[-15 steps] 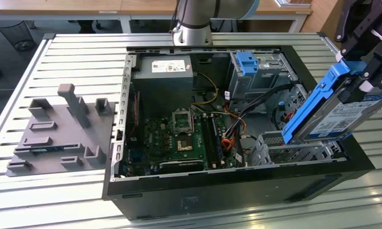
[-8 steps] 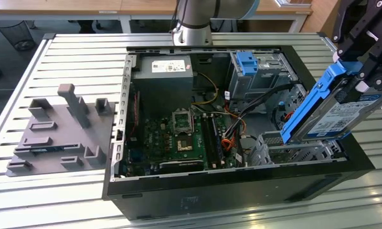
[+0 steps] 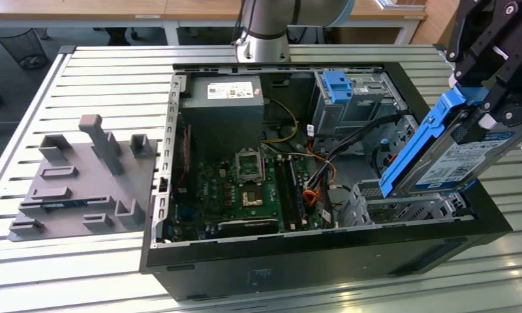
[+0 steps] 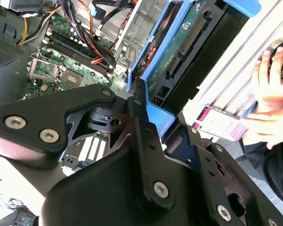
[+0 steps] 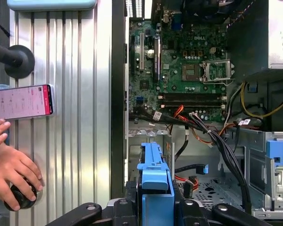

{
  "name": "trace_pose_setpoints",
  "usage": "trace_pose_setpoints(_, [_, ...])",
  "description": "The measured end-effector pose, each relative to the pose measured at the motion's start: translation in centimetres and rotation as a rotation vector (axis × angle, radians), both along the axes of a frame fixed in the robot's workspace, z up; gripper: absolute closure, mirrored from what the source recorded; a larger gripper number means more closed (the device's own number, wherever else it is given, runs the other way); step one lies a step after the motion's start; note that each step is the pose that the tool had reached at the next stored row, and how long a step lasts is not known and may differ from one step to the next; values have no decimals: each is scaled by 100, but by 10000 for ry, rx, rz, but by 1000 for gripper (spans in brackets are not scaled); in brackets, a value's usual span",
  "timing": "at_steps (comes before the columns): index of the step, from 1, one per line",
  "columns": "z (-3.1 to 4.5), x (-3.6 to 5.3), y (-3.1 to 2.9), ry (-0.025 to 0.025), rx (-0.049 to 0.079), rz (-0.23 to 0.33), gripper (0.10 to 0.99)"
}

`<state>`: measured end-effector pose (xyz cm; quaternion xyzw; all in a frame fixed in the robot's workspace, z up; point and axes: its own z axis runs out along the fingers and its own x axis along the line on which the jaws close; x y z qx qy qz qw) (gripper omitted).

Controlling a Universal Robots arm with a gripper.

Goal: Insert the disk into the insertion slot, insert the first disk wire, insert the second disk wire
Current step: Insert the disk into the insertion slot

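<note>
The tool [image 3: 490, 111] pinched the disk [image 3: 453, 160] at its upper end. The disk hung steeply tilted, long axis pointing down toward the slot [image 3: 404, 207], just below the tool.

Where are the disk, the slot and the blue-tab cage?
disk [image 3: 468, 160]: exterior view, on its white label.
slot [image 3: 404, 208]: exterior view, on its perforated wall.
blue-tab cage [image 3: 338, 86]: exterior view, on the blue tab.

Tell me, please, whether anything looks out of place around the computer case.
Yes: a phone lies on the slatted table beside the case, and a person's hand rests on a round black object there, near the held disk.
</note>
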<state>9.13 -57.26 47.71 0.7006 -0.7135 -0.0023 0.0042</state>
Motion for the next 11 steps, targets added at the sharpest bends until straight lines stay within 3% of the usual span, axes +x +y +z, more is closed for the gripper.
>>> trace_pose_setpoints(11, [-28, -31, 0, 0, 0, 1, 722])
